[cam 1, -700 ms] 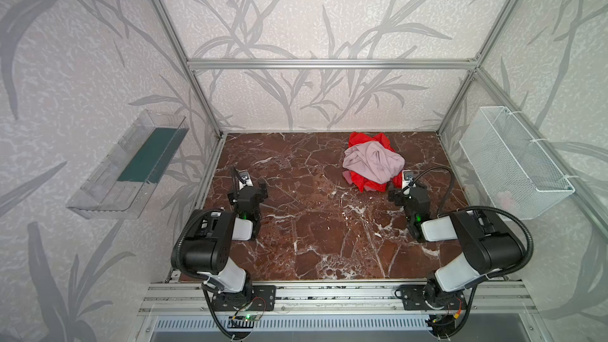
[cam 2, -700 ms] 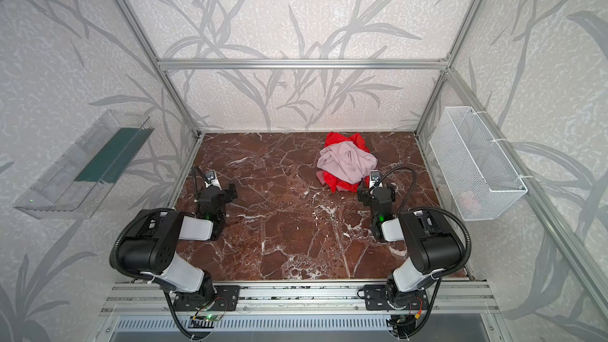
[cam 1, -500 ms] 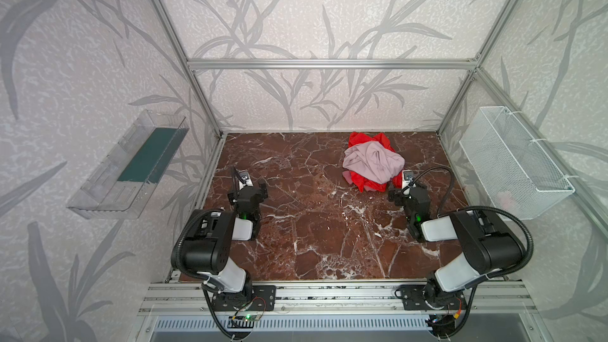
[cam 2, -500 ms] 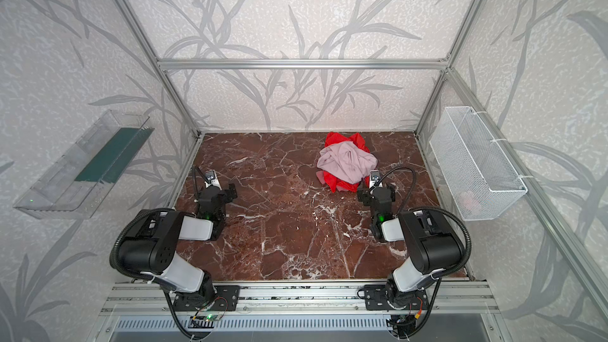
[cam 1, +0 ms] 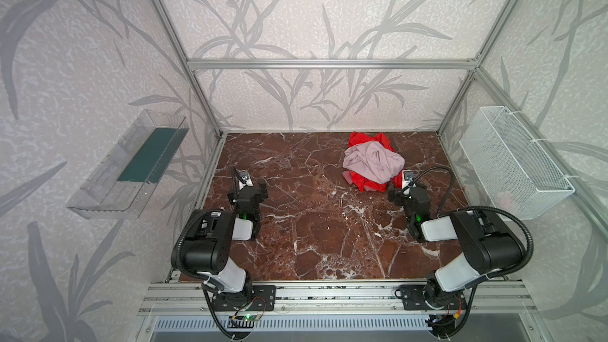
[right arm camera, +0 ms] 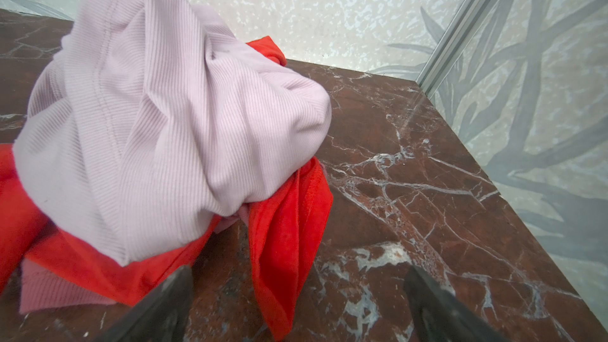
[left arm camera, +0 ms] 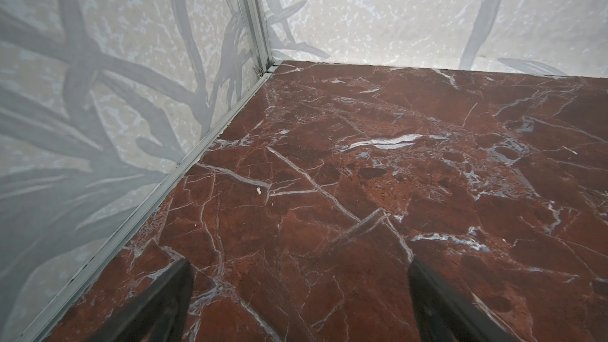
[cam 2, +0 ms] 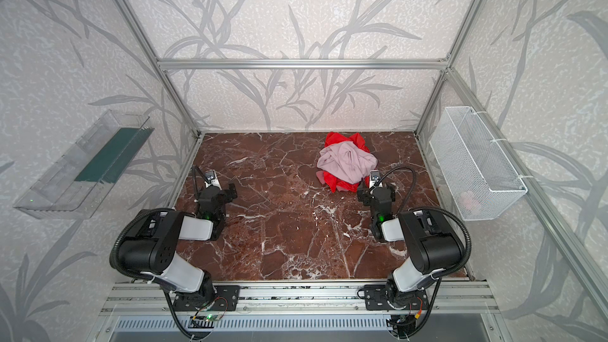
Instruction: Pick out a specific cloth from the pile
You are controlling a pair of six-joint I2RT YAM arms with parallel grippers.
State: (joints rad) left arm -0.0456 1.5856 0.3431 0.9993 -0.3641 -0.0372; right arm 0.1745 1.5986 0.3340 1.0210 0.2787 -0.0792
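The dusty rose cloth (right arm camera: 56, 287) is peeking from under the pile (cam 1: 373, 162); the right pincer (right arm camera: 296, 301) and left pincer (left arm camera: 299, 301) are hovering spread, holding nothing.

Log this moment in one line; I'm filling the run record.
left gripper: open, idle | right gripper: open, beside pile | cloth: under pile

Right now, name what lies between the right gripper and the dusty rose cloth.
Folds of the red cloth, seen in the right wrist view, lie between the right gripper and the dusty rose cloth.
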